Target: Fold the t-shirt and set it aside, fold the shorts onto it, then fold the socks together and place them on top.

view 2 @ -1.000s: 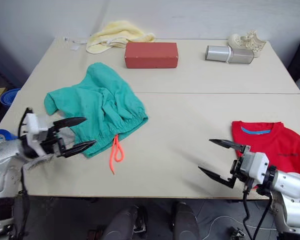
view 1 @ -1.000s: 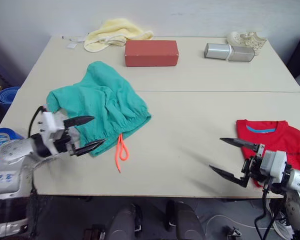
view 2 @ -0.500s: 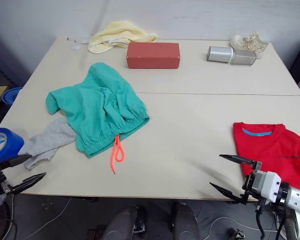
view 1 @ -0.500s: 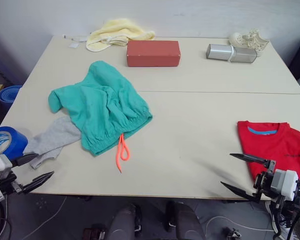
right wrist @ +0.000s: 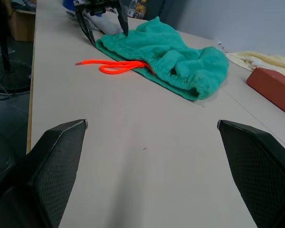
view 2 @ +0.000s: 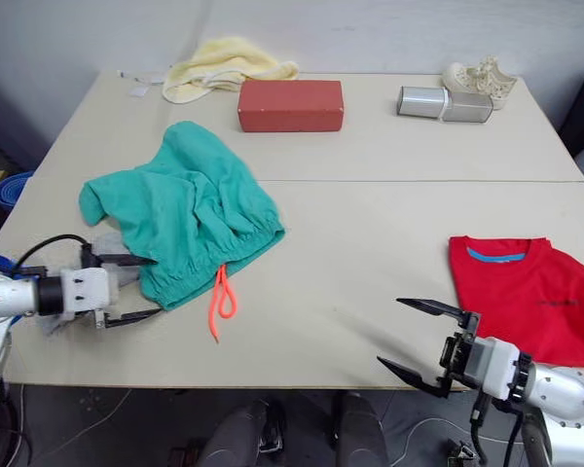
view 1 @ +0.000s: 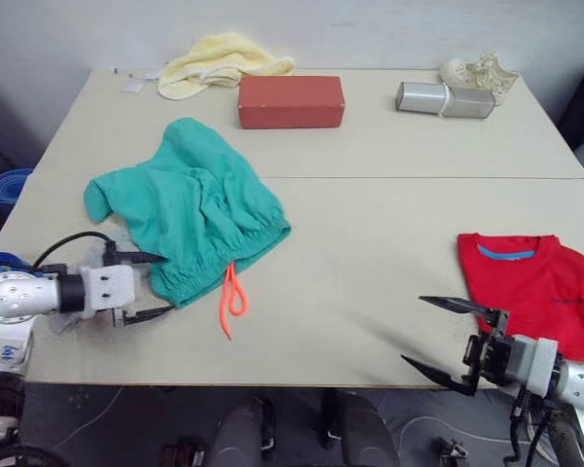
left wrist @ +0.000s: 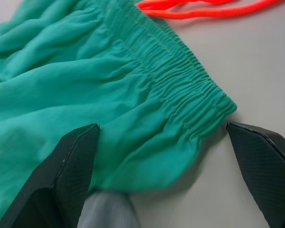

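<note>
Teal-green gathered-waist shorts (view 1: 190, 209) lie crumpled on the counter (view 1: 370, 253) left side, over grey knit socks (left wrist: 104, 211). Left pincer (view 1: 146, 285) spread wide at the waistband corner; risk: it pinches sock and shorts together. Right pincer (view 1: 448, 336) open, empty, near the folded red t-shirt (view 1: 535, 292).
</note>
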### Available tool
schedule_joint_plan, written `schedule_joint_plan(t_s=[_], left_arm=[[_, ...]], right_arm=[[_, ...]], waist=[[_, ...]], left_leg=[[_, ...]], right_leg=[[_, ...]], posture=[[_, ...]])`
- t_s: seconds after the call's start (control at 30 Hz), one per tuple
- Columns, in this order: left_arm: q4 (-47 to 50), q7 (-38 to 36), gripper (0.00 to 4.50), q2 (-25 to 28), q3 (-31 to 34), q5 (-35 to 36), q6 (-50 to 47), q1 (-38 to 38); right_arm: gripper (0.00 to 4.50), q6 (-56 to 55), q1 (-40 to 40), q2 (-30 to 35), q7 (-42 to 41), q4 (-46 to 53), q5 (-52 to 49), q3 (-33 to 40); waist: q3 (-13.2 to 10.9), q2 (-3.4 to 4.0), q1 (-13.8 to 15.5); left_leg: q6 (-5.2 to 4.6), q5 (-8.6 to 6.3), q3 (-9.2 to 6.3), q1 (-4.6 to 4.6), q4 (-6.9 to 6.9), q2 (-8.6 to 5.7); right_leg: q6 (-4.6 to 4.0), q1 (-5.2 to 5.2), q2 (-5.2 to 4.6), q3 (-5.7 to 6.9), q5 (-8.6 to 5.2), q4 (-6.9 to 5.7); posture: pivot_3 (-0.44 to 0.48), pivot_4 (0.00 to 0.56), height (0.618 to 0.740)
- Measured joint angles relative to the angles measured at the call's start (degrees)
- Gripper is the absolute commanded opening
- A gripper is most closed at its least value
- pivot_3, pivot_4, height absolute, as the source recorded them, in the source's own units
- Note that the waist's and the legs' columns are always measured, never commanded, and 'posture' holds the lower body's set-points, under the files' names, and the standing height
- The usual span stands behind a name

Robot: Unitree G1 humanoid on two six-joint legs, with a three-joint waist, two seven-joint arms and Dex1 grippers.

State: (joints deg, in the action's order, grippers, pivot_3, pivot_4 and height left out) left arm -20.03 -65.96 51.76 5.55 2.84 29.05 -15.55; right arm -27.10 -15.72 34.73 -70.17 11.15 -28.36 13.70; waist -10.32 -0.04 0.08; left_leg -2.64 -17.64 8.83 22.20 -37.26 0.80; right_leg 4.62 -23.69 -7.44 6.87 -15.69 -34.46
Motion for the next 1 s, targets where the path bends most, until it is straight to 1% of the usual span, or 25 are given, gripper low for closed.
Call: schedule_joint_plan(t_s=[0.07,0.2,0.27,0.33,0.37,0.43,0.5,0.53,0.6,0.67,0.73,0.8,0.83,0.87,0.93,0.97,1.0], left_arm=[[-2.5,-0.8,3.56,0.0,-2.5,-1.0,1.8,-2.9],[-7.6,-1.9,2.25,-0.6,-6.7,-2.2,3.5,-7.8],[-8.1,-2.9,1.63,-2.8,-7.7,-1.4,1.2,-9.6],[-6.4,-4.2,0.97,-6.7,-8.5,2.2,-4.9,-10.1],[-3.4,-4.6,0.58,-9.6,-8.6,5.8,-10.6,-10.1],[3.4,-5.3,0.02,-14.1,-9.9,12.0,-20.9,-11.1],[7.9,-6.1,0.02,-17.1,-12.1,14.0,-26.8,-14.7],[8.7,-6.2,0.02,-18.0,-12.8,14.2,-27.6,-16.0],[9.3,-6.1,0.02,-21.6,-15.0,13.8,-28.7,-19.4],[8.0,-5.9,0.02,-26.9,-18.0,12.4,-28.4,-22.4],[4.7,-5.5,0.02,-32.7,-21.7,10.0,-25.9,-25.4],[1.5,-5.9,0.02,-35.7,-24.5,7.9,-23.9,-27.5],[0.7,-6.0,0.02,-36.5,-25.2,7.4,-23.7,-28.0],[-0.8,-6.4,0.02,-38.7,-26.5,7.0,-24.8,-28.7],[-1.4,-6.2,0.51,-41.4,-27.6,7.0,-27.3,-28.6],[-1.4,-5.7,0.69,-43.0,-28.2,7.0,-28.3,-28.4],[-1.3,-4.8,1.03,-44.9,-28.5,7.0,-29.3,-28.1]], right_arm=[[4.5,0.0,0.0,0.0,1.2,-0.1,0.4,0.0],[4.5,0.0,0.1,0.0,3.6,-0.2,1.6,0.1],[4.5,0.0,0.0,0.0,5.3,-0.1,2.2,0.2],[4.5,0.2,-0.5,0.0,6.8,0.3,2.6,0.4],[4.5,0.7,-1.0,0.1,7.5,0.5,2.7,0.6],[4.5,2.0,-2.2,1.1,8.1,1.3,2.7,0.9],[4.5,2.2,-4.2,2.6,8.0,1.9,2.4,3.6],[4.5,2.2,-4.7,3.1,8.0,1.7,2.4,4.5],[4.5,2.1,-5.2,3.4,8.0,1.6,2.3,6.3],[4.5,2.0,-5.3,3.4,8.1,1.5,2.3,6.9],[4.5,2.1,-5.4,3.4,8.4,1.5,2.4,7.0],[4.5,2.0,-6.2,3.4,8.7,1.7,2.4,7.4],[4.5,2.1,-6.5,3.4,8.7,1.7,2.4,7.4],[4.5,2.1,-7.4,3.4,9.3,1.9,2.5,7.6],[4.5,2.5,-8.5,3.4,9.9,2.4,2.5,7.9],[4.5,3.1,-9.3,3.4,10.2,2.9,2.4,8.4],[4.5,4.2,-10.0,3.4,10.7,3.9,2.1,9.1]], waist=[[0.0,0.0,-0.1],[0.0,0.01,0.2],[0.1,0.06,0.8],[0.0,0.04,1.2],[0.0,0.02,1.5],[-0.1,-0.13,1.5],[-0.1,-0.18,1.5],[-0.1,-0.18,1.4],[-0.1,-0.21,1.4],[-0.1,-0.21,1.4],[-0.1,-0.24,1.4],[-0.1,-0.25,1.3],[-0.1,-0.26,1.3],[-0.1,-0.25,1.4],[-0.1,-0.26,1.4],[-0.1,-0.26,1.4],[-0.1,-0.26,1.4]], left_leg=[[-0.06,0.01,0.0,-0.04,-0.11,-0.01],[-0.19,0.08,-0.01,-0.13,-0.16,-0.02],[-0.19,0.11,-0.01,-0.13,-0.19,-0.03],[-0.16,0.16,-0.01,-0.09,-0.21,-0.03],[-0.19,0.16,-0.09,0.02,-0.31,-0.03],[-0.38,0.17,-0.19,0.24,-0.68,-0.02],[-0.54,0.19,-0.2,0.22,-0.83,-0.03],[-0.56,0.18,-0.2,0.2,-0.85,-0.06],[-0.51,0.12,-0.17,0.1,-0.88,-0.07],[-0.51,0.11,-0.17,0.1,-0.9,-0.09],[-0.68,0.21,-0.17,0.11,-0.9,-0.09],[-0.69,0.21,-0.16,0.13,-0.87,-0.06],[-0.69,0.21,-0.17,0.13,-0.87,-0.04],[-0.69,0.21,-0.18,0.14,-0.87,-0.03],[-0.74,0.2,-0.19,0.18,-0.89,-0.03],[-0.77,0.18,-0.2,0.19,-0.93,-0.03],[-0.81,0.16,-0.21,0.19,-0.95,-0.03]], right_leg=[[0.06,0.07,-0.03,-0.02,0.04,-0.04],[0.07,0.12,-0.1,-0.06,0.08,-0.18],[0.07,0.09,-0.12,-0.08,0.08,-0.26],[0.07,0.07,-0.11,-0.07,0.08,-0.28],[0.07,0.07,-0.11,-0.02,0.08,-0.3],[0.08,0.05,-0.08,0.04,0.08,-0.46],[0.13,0.16,-0.07,0.07,0.1,-0.42],[0.16,0.2,-0.06,0.07,0.12,-0.39],[0.22,0.32,-0.05,0.05,0.15,-0.36],[0.22,0.32,-0.05,0.05,0.15,-0.39],[0.22,0.3,-0.04,0.05,0.15,-0.38],[0.19,0.26,0.0,0.05,0.13,-0.36],[0.17,0.25,0.02,0.06,0.12,-0.37],[0.16,0.23,0.02,0.07,0.11,-0.36],[0.16,0.22,0.01,0.08,0.11,-0.35],[0.16,0.23,-0.01,0.08,0.11,-0.35],[0.17,0.24,-0.03,0.08,0.11,-0.35]], posture=[[0.0,0.15,0.74],[0.0,0.15,0.74],[0.0,0.15,0.74],[0.0,0.15,0.74],[0.0,0.15,0.74],[0.0,0.15,0.74],[0.0,0.15,0.74],[0.0,0.15,0.74],[0.0,0.15,0.74],[0.0,0.15,0.74],[0.0,0.15,0.74],[0.0,0.15,0.74],[0.0,0.15,0.74],[0.0,0.15,0.74],[0.0,0.15,0.74],[0.0,0.15,0.74],[0.0,0.15,0.74]])
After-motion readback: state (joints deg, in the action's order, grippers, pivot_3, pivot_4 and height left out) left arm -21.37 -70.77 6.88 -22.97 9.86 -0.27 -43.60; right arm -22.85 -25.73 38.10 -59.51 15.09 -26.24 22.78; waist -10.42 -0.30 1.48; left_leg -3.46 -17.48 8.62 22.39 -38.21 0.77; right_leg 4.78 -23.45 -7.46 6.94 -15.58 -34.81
